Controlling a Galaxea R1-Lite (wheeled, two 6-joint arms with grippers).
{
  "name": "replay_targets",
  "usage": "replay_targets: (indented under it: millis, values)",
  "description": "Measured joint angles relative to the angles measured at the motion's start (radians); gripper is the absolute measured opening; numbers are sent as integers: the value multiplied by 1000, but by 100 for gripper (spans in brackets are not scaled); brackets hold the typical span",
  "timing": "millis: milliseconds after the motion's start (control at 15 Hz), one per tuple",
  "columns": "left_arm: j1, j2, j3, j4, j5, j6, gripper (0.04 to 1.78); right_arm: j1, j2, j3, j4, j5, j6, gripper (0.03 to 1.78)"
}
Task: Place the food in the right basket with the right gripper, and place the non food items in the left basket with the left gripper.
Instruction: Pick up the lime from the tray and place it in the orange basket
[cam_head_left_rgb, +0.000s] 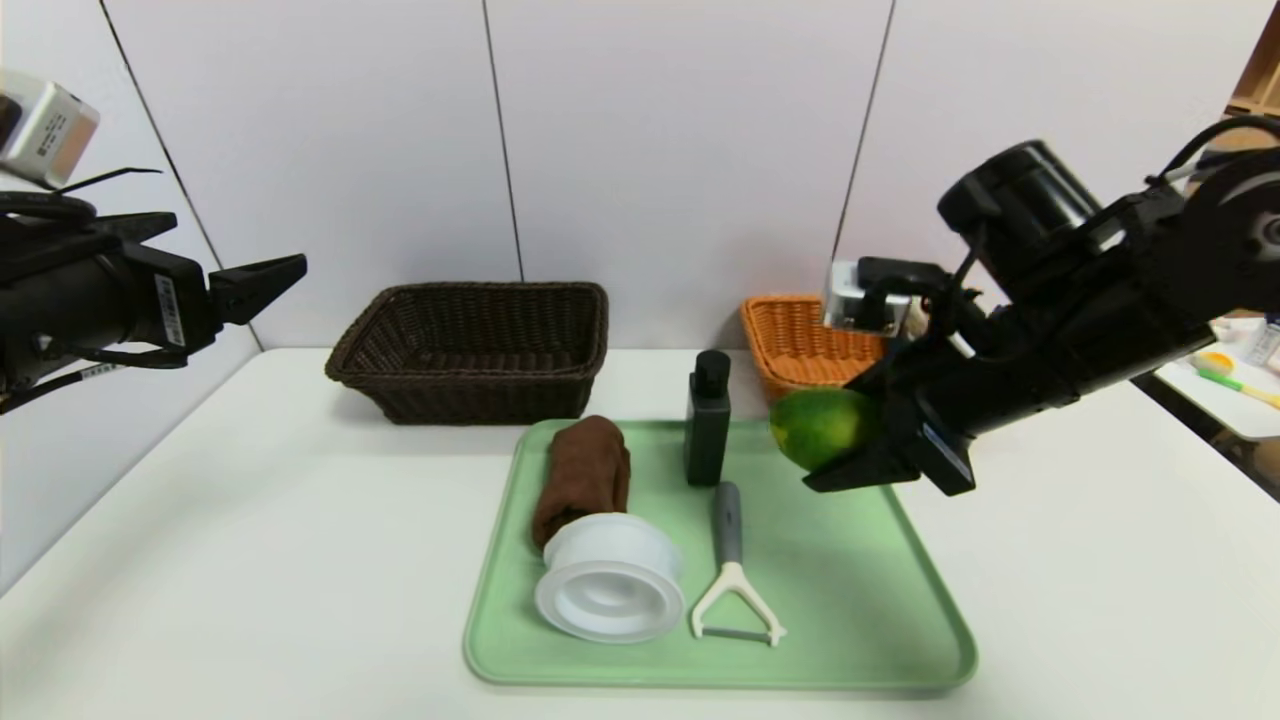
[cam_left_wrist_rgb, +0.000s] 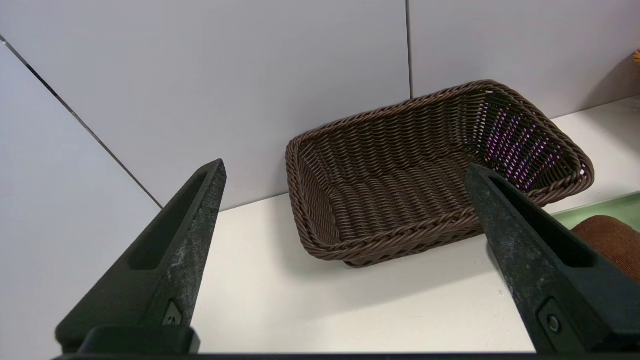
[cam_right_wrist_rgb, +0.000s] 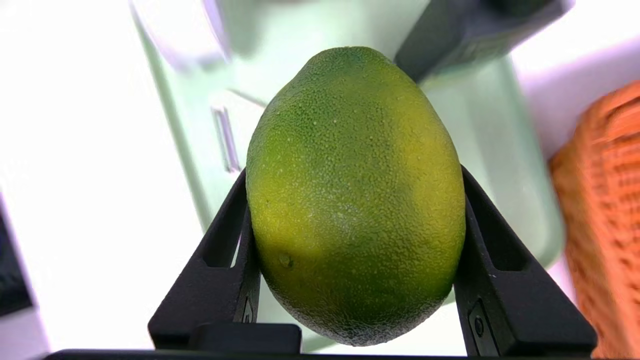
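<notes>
We find the R gripper (cam_right_wrist_rgb: 352, 220) clamped on the green fruit (cam_right_wrist_rgb: 355, 195), held aloft over the tray's (cam_head_left_rgb: 850, 600) far R corner. Below and nearer than it, non-food items remain on the tray: white container (cam_head_left_rgb: 610, 590), peeler (cam_head_left_rgb: 732, 570), brown cloth (cam_head_left_rgb: 585, 475), black bottle (cam_head_left_rgb: 708, 420). Just beyond it, the orange basket (cam_head_left_rgb: 795, 345) awaits the fruit. L gripper (cam_left_wrist_rgb: 345, 245) idles wide open w/ nothing held, facing the brown basket (cam_left_wrist_rgb: 425, 175), which looks unfilled. Est. progress: early.

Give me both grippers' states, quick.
Left gripper: open, holding nothing, raised at the table's left side.
Right gripper: shut on the green fruit, lifted above the tray's right edge.
</notes>
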Motion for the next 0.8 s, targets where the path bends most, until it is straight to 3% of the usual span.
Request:
replay_targets:
  millis: [133, 200, 467, 667, 800]
  values:
    - [0, 3, -1, 0, 2, -1, 169, -8, -36, -80, -8, -2, 110, 102]
    - [0, 4, -1, 0, 3, -1, 169, -29, -41, -131, -25, -25, 189, 102]
    - [3, 11, -6, 3, 1, -1, 169, -126, 11, -218, -186, -230, 474, 102]
    - [3, 21, -13, 3, 2, 0, 169, -166, 101, -223, -289, -342, 579, 102]
    - [3, 26, -14, 3, 2, 0, 169, -182, 167, -222, -327, -372, 605, 101]
